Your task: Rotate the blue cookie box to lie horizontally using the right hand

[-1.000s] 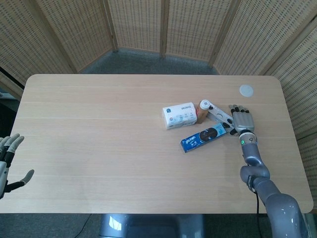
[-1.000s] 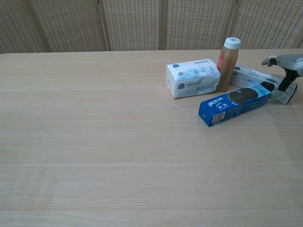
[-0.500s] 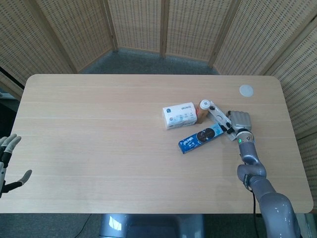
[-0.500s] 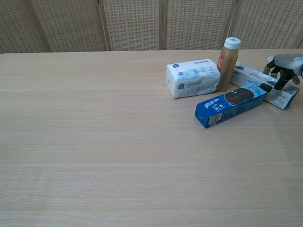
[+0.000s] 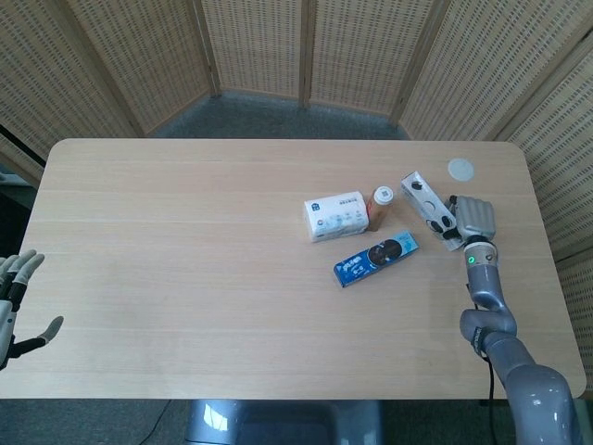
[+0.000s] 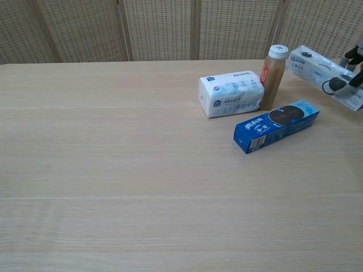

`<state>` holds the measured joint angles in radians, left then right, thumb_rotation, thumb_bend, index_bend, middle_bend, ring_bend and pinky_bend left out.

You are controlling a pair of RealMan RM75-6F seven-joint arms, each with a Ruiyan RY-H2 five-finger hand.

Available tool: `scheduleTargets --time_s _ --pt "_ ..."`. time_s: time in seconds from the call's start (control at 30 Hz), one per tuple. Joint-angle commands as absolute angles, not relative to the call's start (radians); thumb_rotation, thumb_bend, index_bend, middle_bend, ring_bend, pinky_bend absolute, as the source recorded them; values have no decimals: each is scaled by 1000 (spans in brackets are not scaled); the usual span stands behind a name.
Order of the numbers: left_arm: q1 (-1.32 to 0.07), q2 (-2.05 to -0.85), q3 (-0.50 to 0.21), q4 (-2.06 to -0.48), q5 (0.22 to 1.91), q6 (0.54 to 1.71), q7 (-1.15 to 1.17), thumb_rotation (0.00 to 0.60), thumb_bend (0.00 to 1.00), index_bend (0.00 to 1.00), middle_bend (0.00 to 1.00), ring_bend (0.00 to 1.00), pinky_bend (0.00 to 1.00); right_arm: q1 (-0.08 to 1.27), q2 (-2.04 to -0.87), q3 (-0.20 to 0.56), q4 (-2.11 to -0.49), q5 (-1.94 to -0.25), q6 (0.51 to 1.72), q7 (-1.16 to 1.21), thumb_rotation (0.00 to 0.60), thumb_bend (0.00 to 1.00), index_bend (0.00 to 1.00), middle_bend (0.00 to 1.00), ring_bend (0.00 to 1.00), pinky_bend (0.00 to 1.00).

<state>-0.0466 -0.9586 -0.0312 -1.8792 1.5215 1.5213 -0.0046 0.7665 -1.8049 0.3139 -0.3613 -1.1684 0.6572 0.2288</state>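
The blue cookie box (image 5: 376, 258) (image 6: 277, 126) lies flat on the table at a slant, its right end further back, just in front of the bottle. My right hand (image 5: 473, 216) (image 6: 356, 58) is to the right of it and apart from it. That hand grips the right end of a long white cookie box (image 5: 428, 209) (image 6: 326, 76), which is tilted and raised off the table. My left hand (image 5: 14, 297) hangs off the table's left edge with fingers apart and nothing in it.
A brown bottle with a white cap (image 5: 381, 206) (image 6: 273, 68) stands upright behind the blue box, with a white tissue pack (image 5: 336, 215) (image 6: 231, 93) against its left. A small white disc (image 5: 460, 169) lies at the back right.
My right hand closed on the white box, then carried it up and to the right, away from the blue box. The blue box shifted slightly left and now lies free.
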Motion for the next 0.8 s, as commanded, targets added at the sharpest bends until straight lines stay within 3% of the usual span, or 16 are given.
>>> scheduleTargets --time_s 0.03,0.47,0.8 --pt "-51 -963 -32 -1878 1523 1516 -2 600 319 80 0 0 0 751 -1762 331 -413 -1167 703 244 600 50 504 849 709 828" --pt "-39 -967 -23 -1880 1531 1531 -9 600 317 81 0 0 0 691 -1548 397 -835 -1164 949 203 600 44 501 851 712 828" --pt "-27 -961 -17 -1877 1543 1547 -22 600 317 81 0 0 0 655 -1404 442 -1134 -1130 1051 95 600 41 502 850 711 827"
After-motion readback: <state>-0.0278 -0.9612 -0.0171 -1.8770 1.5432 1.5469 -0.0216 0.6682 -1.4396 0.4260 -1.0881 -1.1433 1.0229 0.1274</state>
